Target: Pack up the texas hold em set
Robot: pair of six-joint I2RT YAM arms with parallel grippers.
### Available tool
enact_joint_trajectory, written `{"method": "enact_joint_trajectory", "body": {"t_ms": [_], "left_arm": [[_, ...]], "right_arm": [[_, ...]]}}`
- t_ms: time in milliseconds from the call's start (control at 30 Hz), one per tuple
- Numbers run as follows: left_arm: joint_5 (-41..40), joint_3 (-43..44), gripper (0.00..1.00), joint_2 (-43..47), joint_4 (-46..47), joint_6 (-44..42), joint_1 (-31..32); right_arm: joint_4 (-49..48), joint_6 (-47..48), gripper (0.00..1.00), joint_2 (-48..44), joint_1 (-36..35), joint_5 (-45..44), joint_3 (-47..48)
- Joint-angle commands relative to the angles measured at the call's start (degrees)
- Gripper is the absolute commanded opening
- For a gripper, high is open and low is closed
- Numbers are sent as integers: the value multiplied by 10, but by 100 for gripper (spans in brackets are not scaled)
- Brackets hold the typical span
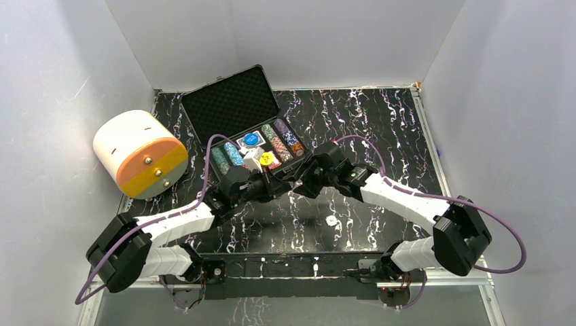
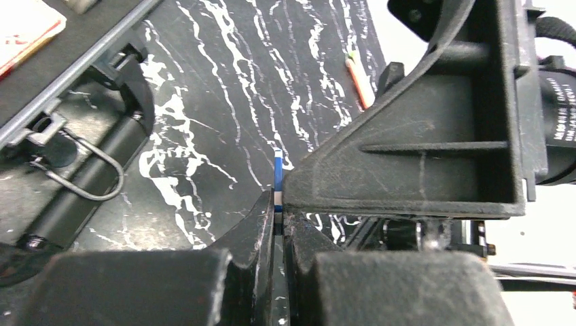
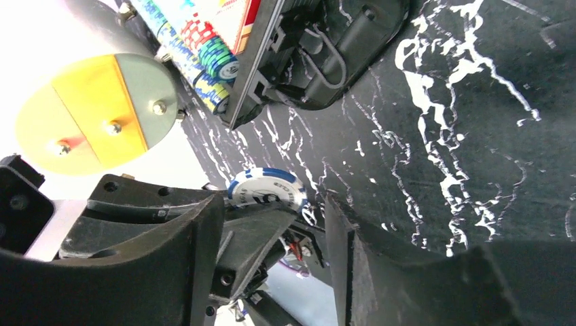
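Note:
The black case (image 1: 231,102) lies open at the back left, with rows of chips (image 1: 278,139), a card deck (image 1: 253,140) and the yellow button (image 1: 266,158) in its tray. My left gripper (image 2: 278,212) is shut on a blue-and-white chip (image 2: 278,178), seen edge-on, just in front of the case. The chip shows face-on in the right wrist view (image 3: 266,189). My right gripper (image 3: 272,204) is open, its fingers (image 3: 380,272) on either side of the left gripper's tip and the chip. In the top view the left gripper (image 1: 273,185) and the right gripper (image 1: 304,183) meet tip to tip.
A big white-and-orange cylinder (image 1: 139,153) lies left of the case. The case's handle and latch (image 2: 88,170) face the grippers. An orange-green pen (image 2: 358,81) lies on the black marbled table beyond the right gripper. A small white object (image 1: 331,221) lies nearer the bases.

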State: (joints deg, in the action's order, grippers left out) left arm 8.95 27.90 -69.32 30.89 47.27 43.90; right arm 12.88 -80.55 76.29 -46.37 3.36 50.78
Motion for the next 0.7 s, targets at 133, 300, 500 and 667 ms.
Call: {"method": "enact_joint_trajectory", "body": {"t_ms": [133,300,500,667], "left_arm": [[-58,122,0,10,-175,-225,-2],[-43,230,0,-56,-278,-376,-16],[-35,376,0,-200,-341,-496,-58],[-58,492,0,-319,-376,-563,-75]], "right_arm": [[52,164,80,-15,97,-11,50],[91,231,81,-50,166,-28,50],[109,246,80,-78,176,-30,-4],[116,235,80,-99,176,-18,-53]]}}
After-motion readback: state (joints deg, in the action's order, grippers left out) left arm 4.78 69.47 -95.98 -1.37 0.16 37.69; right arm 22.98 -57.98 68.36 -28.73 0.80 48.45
